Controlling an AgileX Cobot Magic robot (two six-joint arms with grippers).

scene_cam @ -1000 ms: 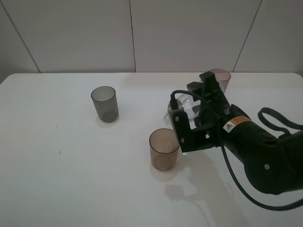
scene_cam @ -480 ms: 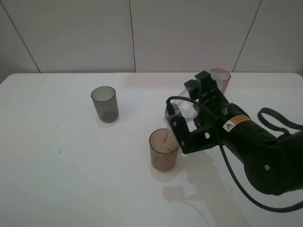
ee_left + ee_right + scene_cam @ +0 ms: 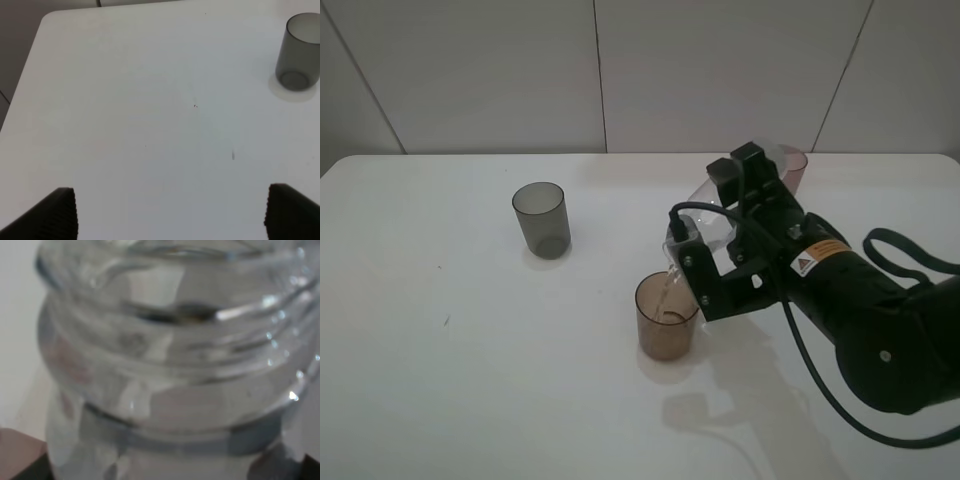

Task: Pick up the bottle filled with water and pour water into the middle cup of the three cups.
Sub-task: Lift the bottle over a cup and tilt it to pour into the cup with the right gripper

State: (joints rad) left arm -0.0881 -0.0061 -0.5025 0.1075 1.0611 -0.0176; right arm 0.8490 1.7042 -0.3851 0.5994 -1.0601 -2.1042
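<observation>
My right gripper (image 3: 728,212) is shut on the clear bottle (image 3: 712,222), which is tilted with its neck down toward the left. A thin stream of water (image 3: 666,288) falls from the neck into the amber middle cup (image 3: 666,318), which stands just below. The right wrist view is filled by the bottle's ridged body (image 3: 175,365). The smoky grey cup (image 3: 541,218) stands upright at the left. The pinkish cup (image 3: 792,164) is half hidden behind the gripper. My left gripper (image 3: 175,215) is open over bare table, with the grey cup (image 3: 301,59) well away from it.
The white table (image 3: 470,380) runs to a tiled wall at the back. My right arm's black body and cable (image 3: 860,320) cover the table's right front part. The left arm is out of the exterior high view.
The right gripper has tipped the bottle further and lifted its base. Water now streams into the amber cup, where none fell a second ago.
</observation>
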